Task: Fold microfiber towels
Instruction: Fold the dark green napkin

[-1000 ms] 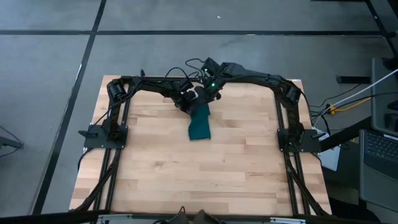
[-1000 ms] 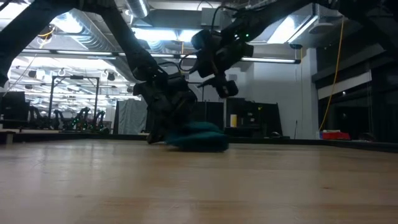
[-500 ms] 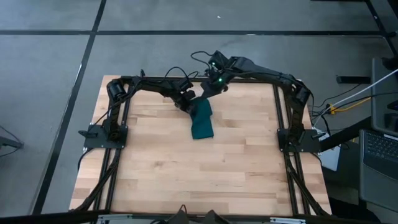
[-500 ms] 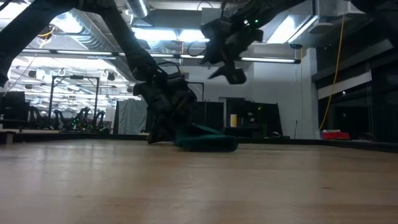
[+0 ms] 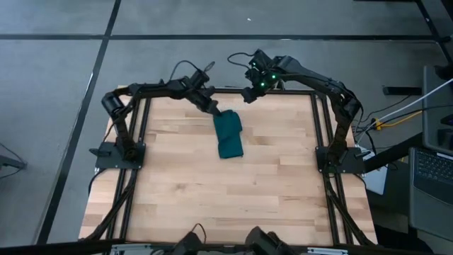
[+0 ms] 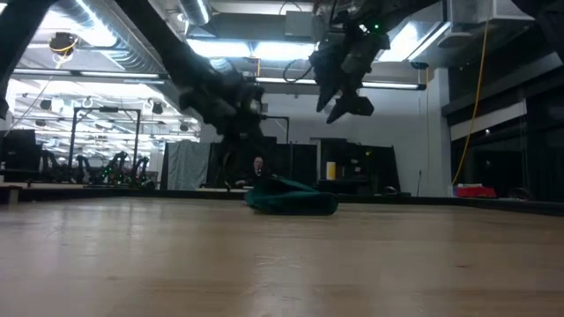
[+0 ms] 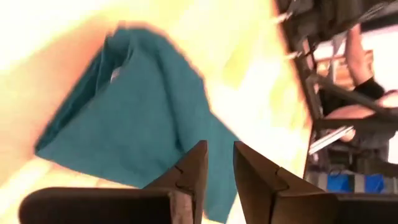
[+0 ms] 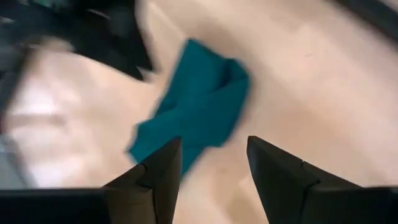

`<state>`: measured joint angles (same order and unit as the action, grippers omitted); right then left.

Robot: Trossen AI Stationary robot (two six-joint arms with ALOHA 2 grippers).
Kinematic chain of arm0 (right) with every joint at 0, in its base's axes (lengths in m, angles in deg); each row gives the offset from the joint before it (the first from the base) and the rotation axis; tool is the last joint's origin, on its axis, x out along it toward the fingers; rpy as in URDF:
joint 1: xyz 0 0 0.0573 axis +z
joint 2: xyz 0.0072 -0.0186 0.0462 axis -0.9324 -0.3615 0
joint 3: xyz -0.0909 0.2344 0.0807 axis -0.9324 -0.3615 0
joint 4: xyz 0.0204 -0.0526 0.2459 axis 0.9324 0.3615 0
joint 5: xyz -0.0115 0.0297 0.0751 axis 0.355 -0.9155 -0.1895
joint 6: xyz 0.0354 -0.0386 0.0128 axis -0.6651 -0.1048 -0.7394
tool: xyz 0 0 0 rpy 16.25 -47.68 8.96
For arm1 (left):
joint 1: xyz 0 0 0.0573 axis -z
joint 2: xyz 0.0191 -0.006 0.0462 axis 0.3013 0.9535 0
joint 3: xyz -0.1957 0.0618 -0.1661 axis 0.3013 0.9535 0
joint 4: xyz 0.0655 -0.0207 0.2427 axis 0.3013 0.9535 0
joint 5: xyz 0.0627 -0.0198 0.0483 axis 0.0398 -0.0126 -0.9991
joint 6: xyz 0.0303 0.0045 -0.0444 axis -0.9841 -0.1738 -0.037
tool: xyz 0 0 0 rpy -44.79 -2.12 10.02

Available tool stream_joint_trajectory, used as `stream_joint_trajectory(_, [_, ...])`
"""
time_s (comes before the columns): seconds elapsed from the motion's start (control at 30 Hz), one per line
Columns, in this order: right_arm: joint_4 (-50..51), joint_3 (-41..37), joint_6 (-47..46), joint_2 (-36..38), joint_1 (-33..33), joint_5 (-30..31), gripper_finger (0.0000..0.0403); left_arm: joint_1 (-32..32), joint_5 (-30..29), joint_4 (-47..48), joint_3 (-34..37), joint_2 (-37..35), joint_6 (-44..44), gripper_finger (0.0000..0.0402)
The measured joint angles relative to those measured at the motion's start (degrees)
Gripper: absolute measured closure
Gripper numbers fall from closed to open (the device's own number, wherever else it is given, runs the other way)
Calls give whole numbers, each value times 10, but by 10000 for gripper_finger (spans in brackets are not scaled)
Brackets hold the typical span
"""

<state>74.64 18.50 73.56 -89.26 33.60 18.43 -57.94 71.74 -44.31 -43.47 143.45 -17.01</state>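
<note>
The teal towel (image 5: pixel 228 134) lies folded into a narrow strip on the wooden table (image 5: pixel 212 191), toward its far middle. It also shows in the low view (image 6: pixel 291 199) as a low heap. My left gripper (image 5: pixel 213 108) hovers just off the towel's far left corner, raised above the table (image 6: pixel 231 132). Its fingers stand slightly apart and empty (image 7: pixel 217 163), with the towel (image 7: pixel 124 106) ahead of them. My right gripper (image 5: pixel 248 95) is open and empty, higher up and beyond the towel's far right (image 6: pixel 345 99). Its wrist view looks down on the towel (image 8: pixel 199 102).
Dark frame rails (image 5: pixel 322 134) run along the table's left, right and far sides. Bare wood lies on the near half of the table. A person's arm (image 7: pixel 373 93) shows beyond the table in the left wrist view.
My left gripper has drawn back from the towel's far end toward the far left and risen. My right gripper has gone up and toward the far right. The towel's raised far end has settled, and the towel lies flatter.
</note>
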Motion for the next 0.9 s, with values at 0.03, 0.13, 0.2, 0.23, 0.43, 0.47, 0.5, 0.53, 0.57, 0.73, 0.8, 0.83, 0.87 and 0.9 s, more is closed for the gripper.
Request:
stream_joint_trajectory(0.03, [0,-1,9,-3,-2,15,219,-3,-1,2,-2,-11,0,328])
stream_joint_trajectory(0.13, [-8,-25,28,-11,-11,30,223,-11,-23,20,-2,-40,-12,327])
stream_joint_trajectory(0.2, [-32,-63,27,-14,-18,21,226,-20,-25,19,-2,-58,-22,327])
stream_joint_trajectory(0.23, [-49,-86,20,-14,-20,9,227,-27,-24,19,-2,-71,-24,327])
stream_joint_trajectory(0.43, [-229,-207,-53,-15,-26,-118,226,-77,-23,30,-2,-137,-39,326])
stream_joint_trajectory(0.47, [-255,-222,-68,-15,-24,-129,223,-82,-20,35,-2,-147,-39,326])
stream_joint_trajectory(0.5, [-274,-236,-83,-15,-22,-137,221,-87,-18,45,-3,-157,-40,326])
stream_joint_trajectory(0.53, [-289,-248,-94,-15,-21,-143,217,-92,-16,56,-3,-167,-40,326])
stream_joint_trajectory(0.57, [-300,-258,-101,-15,-18,-148,214,-96,-16,68,-3,-175,-43,326])
stream_joint_trajectory(0.73, [-309,-306,-116,-15,-8,-153,197,-103,-22,126,-3,-205,-69,326])
stream_joint_trajectory(0.8, [-315,-324,-118,-15,-2,-155,191,-103,-23,146,-3,-210,-81,326])
stream_joint_trajectory(0.83, [-325,-335,-123,-15,0,-159,188,-103,-25,153,-3,-211,-84,326])
stream_joint_trajectory(0.87, [-338,-345,-133,-15,2,-162,185,-103,-27,156,-3,-211,-86,326])
stream_joint_trajectory(0.9, [-352,-354,-141,-15,5,-166,182,-102,-27,158,-3,-211,-86,326])
